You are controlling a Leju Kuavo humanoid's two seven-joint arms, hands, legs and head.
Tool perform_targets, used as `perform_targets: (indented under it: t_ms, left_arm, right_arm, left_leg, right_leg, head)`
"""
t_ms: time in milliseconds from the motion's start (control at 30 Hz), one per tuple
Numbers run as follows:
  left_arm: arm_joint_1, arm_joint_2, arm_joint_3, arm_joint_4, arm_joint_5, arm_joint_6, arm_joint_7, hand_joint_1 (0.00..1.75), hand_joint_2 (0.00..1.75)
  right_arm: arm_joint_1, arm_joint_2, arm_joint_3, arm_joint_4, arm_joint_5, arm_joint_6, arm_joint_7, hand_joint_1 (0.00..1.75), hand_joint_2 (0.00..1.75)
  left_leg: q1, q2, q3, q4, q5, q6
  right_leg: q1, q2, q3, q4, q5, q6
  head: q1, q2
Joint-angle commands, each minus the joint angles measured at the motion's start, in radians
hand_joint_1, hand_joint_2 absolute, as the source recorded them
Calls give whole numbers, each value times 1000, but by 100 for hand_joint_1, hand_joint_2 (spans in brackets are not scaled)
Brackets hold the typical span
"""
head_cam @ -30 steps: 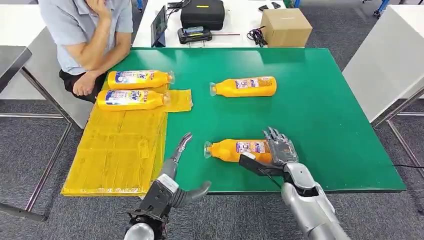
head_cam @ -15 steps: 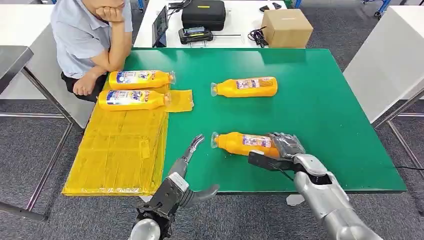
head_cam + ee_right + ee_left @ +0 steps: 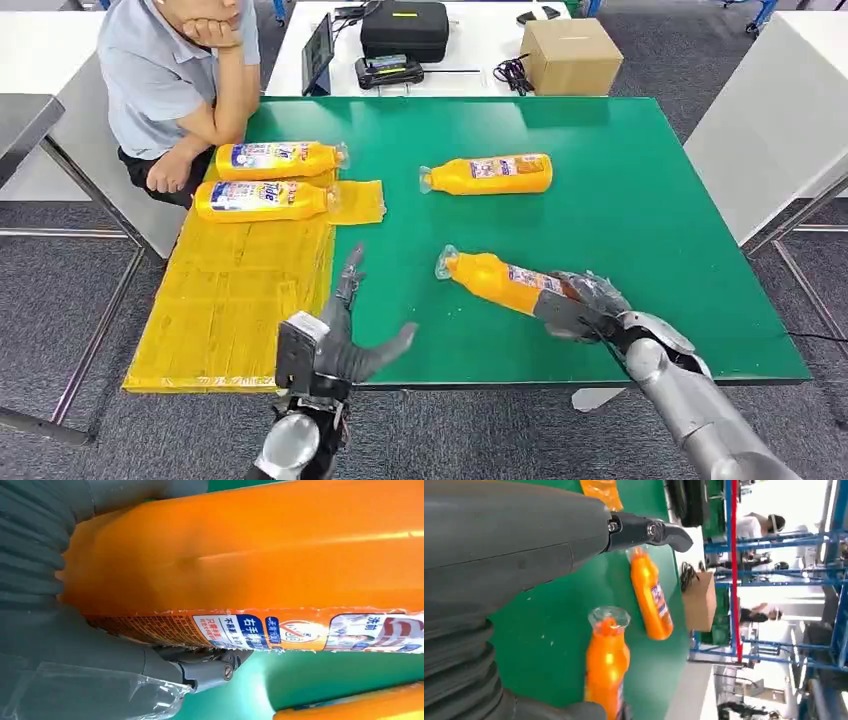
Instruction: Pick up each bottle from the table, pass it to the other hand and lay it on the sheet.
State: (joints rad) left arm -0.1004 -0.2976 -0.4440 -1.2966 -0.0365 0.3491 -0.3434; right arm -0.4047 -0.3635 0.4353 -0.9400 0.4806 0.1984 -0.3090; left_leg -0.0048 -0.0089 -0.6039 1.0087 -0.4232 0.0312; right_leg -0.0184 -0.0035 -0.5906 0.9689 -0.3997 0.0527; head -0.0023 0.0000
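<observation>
You see the right hand [image 3: 585,305] at lower right with fingers clamped on the orange bottle [image 3: 495,281], tilted. At lower centre, the left hand [image 3: 340,335] holds nothing, fingers spread apart.

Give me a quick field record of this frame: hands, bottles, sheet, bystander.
right hand: right hand grips the base end of the held bottle, cap pointing toward the left hand
left hand: left hand holds nothing, fingers apart, near the table's front edge
bottles on sheet: two, the far bottle on sheet and near bottle on sheet, lying side by side
bottle on table: loose bottle lying on the green table
sheet: yellow sheet over the table's left edge
bystander: person seated at the far left corner
</observation>
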Motion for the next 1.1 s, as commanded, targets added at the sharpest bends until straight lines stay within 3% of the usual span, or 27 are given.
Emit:
perform_targets:
  t_ms: [33,100,167,333,700,867,1100]
  left_arm:
    - [-37,-26,107,186,226,71,-36,0,175]
    - [-38,-16,92,210,291,16,-52,0,175]
    - [-39,-12,75,219,329,-6,-58,0,175]
    - [-69,1,24,221,384,-66,-72,0,175]
    - [-106,4,-59,255,314,-40,-127,0,175]
    - [-113,18,-90,212,294,-88,-138,0,175]
    - [-113,9,-28,165,436,-220,-105,0,175]
  right_arm:
    - [27,224,-71,-132,-84,-87,-18,175,175]
    - [49,273,-69,-201,-117,-75,-31,175,175]
    - [59,295,-44,-234,-122,-75,-12,175,175]
    - [34,346,24,-201,-156,-50,-29,175,175]
    - [33,367,79,-113,-177,-67,-45,175,175]
    - [19,391,125,-39,-178,-63,-53,175,175]
    - [-26,415,231,-1,-152,-39,-89,175,175]
  left_leg:
    - [1,6,4,-2,-2,-3]
    - [2,10,4,-2,-3,-4]
    - [1,6,0,-1,-1,-2]
    - [3,2,-1,0,-2,-2]
    - [1,0,-3,-1,-1,-3]
    - [1,0,-4,-1,-1,-2]
    - [1,2,-5,0,-1,-2]
  right_leg:
    - [2,5,2,-2,0,-3]
    - [2,10,1,0,0,-4]
    - [1,6,-3,1,0,-2]
    - [2,4,-2,1,-2,-2]
    - [0,2,-3,0,-2,-3]
    - [0,3,-4,0,-1,-2]
    - [0,4,-5,1,-1,-2]
  head:
    - [0,0]
    - [0,0]
    - [0,0]
    - [0,0]
    - [0,0]
    - [0,0]
    - [1,0]
